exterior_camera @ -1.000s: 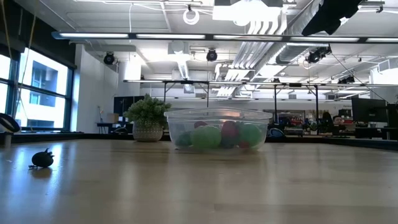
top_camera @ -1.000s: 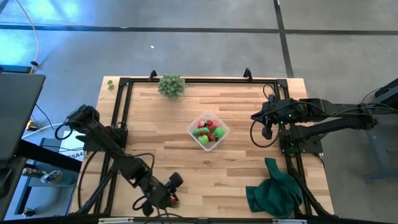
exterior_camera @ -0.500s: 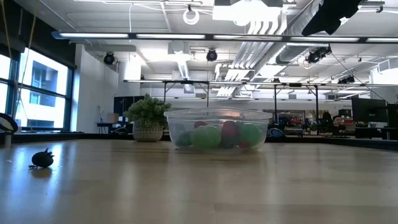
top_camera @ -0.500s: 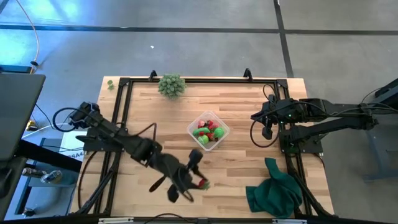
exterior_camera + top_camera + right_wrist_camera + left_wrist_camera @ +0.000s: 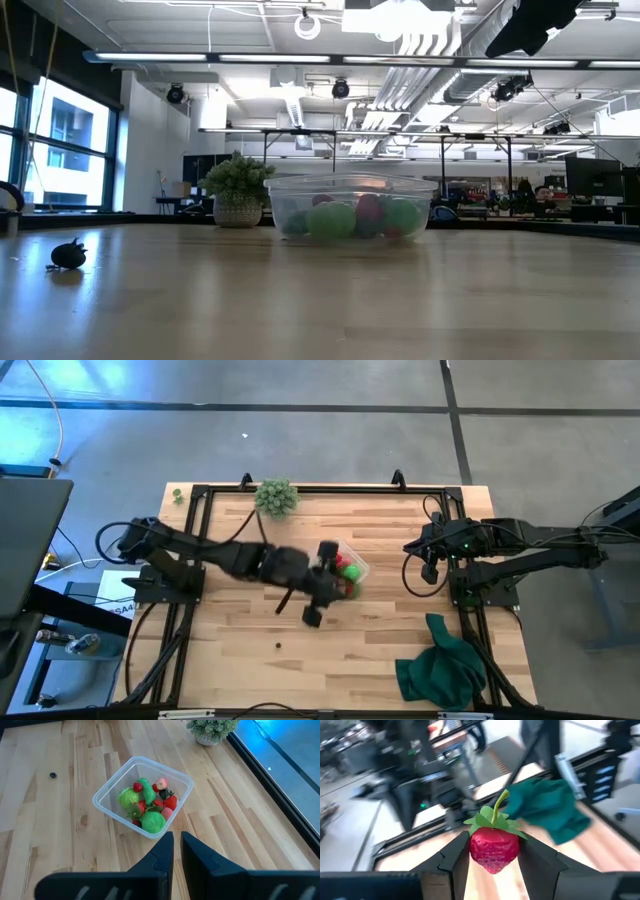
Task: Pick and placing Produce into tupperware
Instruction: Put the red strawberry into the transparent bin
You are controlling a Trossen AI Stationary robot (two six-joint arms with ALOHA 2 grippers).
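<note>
Bench [image 5: 400,650]: wooden, tupperware [image 5: 143,796] near its middle, already holding red and green produce. We see the left claw [image 5: 492,862] beside the tupperware, clenched on a red strawberry [image 5: 494,848], fingers on its flanks below the leafy cap. We judge it light, stiff, smooth plastic; grip the body, not the stem. Right claw [image 5: 176,847] waits by the right edge, fingers pressed together.
</note>
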